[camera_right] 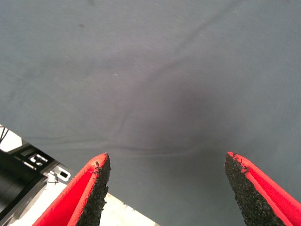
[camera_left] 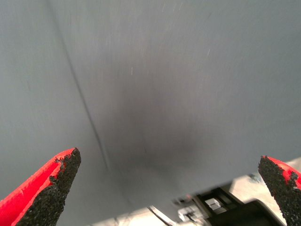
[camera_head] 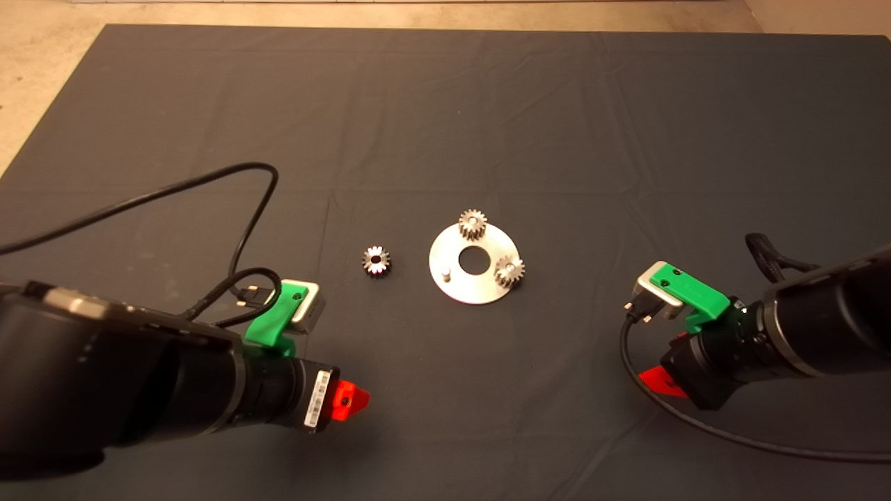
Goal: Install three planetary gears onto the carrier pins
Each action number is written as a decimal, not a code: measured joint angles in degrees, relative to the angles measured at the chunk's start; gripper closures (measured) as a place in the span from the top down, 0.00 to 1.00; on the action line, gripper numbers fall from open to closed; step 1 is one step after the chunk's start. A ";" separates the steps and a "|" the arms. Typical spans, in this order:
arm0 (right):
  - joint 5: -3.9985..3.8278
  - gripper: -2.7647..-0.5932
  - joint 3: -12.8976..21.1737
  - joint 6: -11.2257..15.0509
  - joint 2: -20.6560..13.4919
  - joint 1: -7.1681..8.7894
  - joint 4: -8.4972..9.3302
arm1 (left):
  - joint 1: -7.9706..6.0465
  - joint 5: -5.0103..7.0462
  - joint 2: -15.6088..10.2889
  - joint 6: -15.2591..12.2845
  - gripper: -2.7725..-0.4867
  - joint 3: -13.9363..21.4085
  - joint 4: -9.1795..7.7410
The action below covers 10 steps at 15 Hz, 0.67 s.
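Disc [camera_head: 463, 282] carrying two gears [camera_head: 472, 224] – one pin [camera_head: 446, 273] bare, third gear [camera_head: 376, 261] on mat [camera_head: 445, 104], both jaws wide.

A creased dark mat [camera_head: 557, 125] covers the surface, with pale beige floor [camera_head: 42, 90] beyond its far edge.

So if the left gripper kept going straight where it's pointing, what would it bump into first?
Probably just the dark mat. The left gripper, jaws open, shows only bare mat ahead in its wrist view. The loose gear isn't in that line, though depth is hard to judge.
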 joint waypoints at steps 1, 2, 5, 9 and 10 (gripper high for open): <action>0.02 0.55 0.13 -0.01 -1.00 0.00 -0.02 | 0.01 -0.04 -0.24 1.87 0.99 0.00 1.29; 0.00 0.55 0.21 -0.01 -2.19 0.00 -0.04 | 0.00 -0.03 -0.82 4.18 0.99 0.00 2.73; -0.17 0.55 0.27 -0.03 -4.54 0.00 0.00 | 0.00 -0.02 -3.05 11.87 0.99 0.00 6.70; -0.01 0.55 0.44 -0.03 -5.08 0.00 0.16 | 0.01 0.02 -5.81 17.95 0.99 -0.06 10.00; -0.09 0.55 0.44 -0.03 -5.15 0.00 0.16 | 0.06 0.02 -6.04 19.07 0.99 -0.23 10.56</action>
